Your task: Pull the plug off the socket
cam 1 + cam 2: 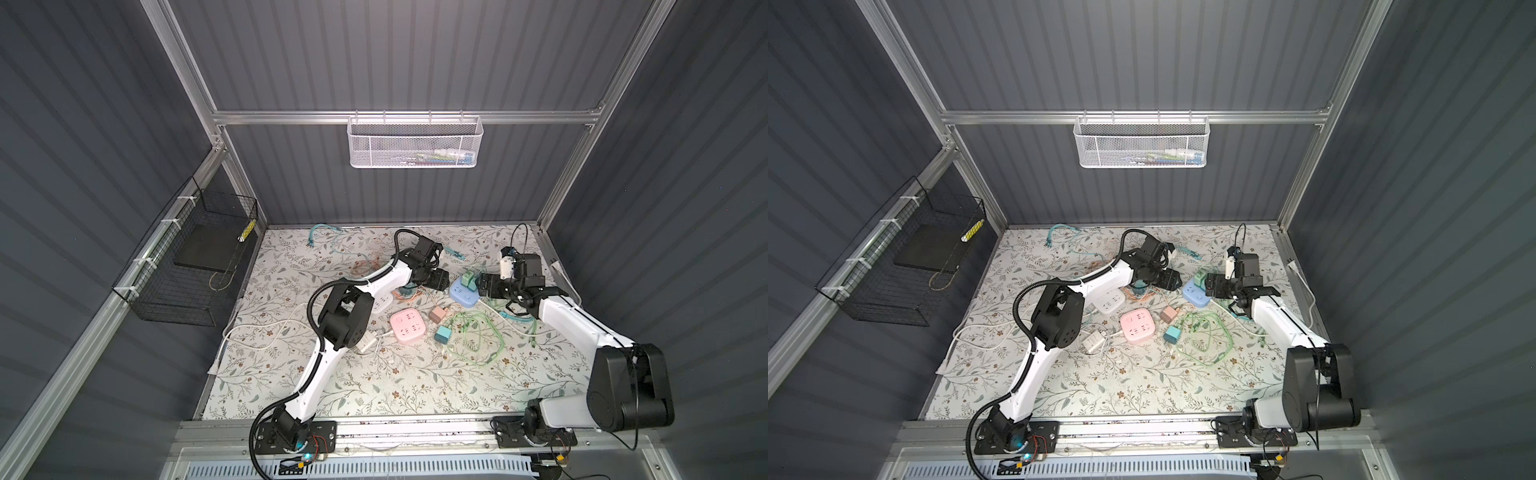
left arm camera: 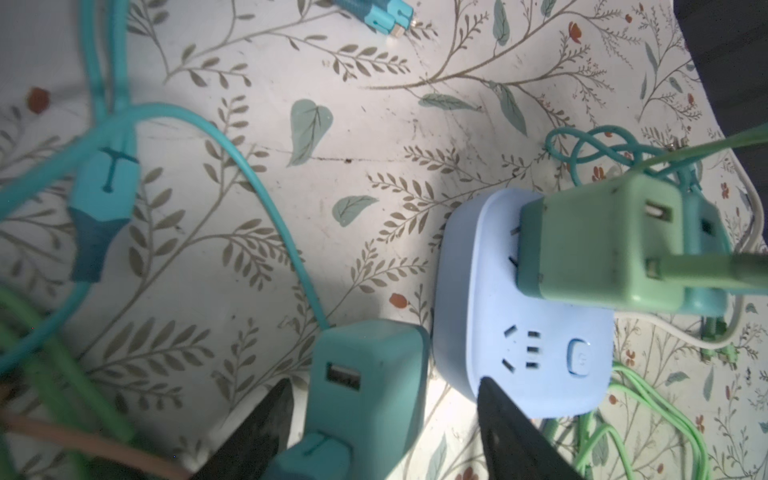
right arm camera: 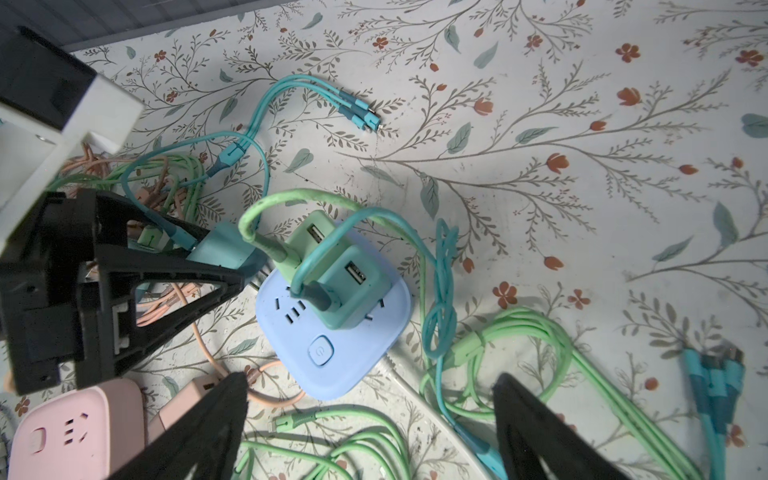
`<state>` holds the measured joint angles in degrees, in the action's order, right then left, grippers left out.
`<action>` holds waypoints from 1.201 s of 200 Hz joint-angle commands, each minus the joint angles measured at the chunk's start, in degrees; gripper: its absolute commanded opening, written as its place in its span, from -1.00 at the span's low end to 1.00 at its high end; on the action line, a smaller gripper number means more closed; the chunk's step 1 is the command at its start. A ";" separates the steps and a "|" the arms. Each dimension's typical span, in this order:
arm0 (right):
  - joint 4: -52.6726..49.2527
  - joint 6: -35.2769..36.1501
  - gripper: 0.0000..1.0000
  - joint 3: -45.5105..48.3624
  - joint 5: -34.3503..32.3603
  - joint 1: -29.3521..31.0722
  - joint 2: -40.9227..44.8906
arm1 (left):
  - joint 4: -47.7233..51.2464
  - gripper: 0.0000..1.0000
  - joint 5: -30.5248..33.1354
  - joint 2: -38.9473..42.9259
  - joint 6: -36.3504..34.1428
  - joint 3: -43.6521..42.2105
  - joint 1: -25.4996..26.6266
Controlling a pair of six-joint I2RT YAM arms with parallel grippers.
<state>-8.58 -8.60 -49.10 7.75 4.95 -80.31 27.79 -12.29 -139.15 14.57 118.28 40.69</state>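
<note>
Teal plug (image 2: 382, 374) out of the blue socket cube (image 2: 548, 386), prongs bare, just beside it between the parted left fingers (image 2: 257, 428), at the cube's nine o'clock in both top views. Right fingers (image 3: 199, 432) spread wide at its three o'clock, holding nothing. Green plug (image 3: 307, 241) and second teal plug (image 3: 361, 307) seated in the cube.

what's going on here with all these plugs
The robot is unplugging a blue socket. A loose teal plug is out of the socket, beside it, between the open jaws of the left gripper. A green plug and a second teal plug are still plugged in. The right gripper hovers open nearby, holding nothing.
</note>
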 commanded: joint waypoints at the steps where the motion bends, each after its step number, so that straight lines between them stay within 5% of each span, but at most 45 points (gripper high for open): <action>1: -1.10 -0.37 0.85 0.15 0.29 -0.20 -0.63 | 8.15 0.41 4.62 -2.09 -3.47 4.38 0.00; 83: -2.79 -0.35 0.86 -1.78 -0.80 -0.29 -2.13 | 14.39 0.43 10.08 -0.90 -5.86 6.89 0.01; 145: -4.12 0.52 0.86 -2.93 -1.36 -0.64 -2.41 | 16.66 0.28 5.25 -1.73 -5.77 9.25 -0.01; 240: -0.28 19.33 0.75 -2.59 0.57 -0.73 -2.05 | 7.09 0.44 6.77 4.15 -6.80 3.04 1.09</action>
<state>-11.44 4.21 -51.86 6.26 4.54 -82.24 36.84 -6.00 -139.20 9.41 122.02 40.97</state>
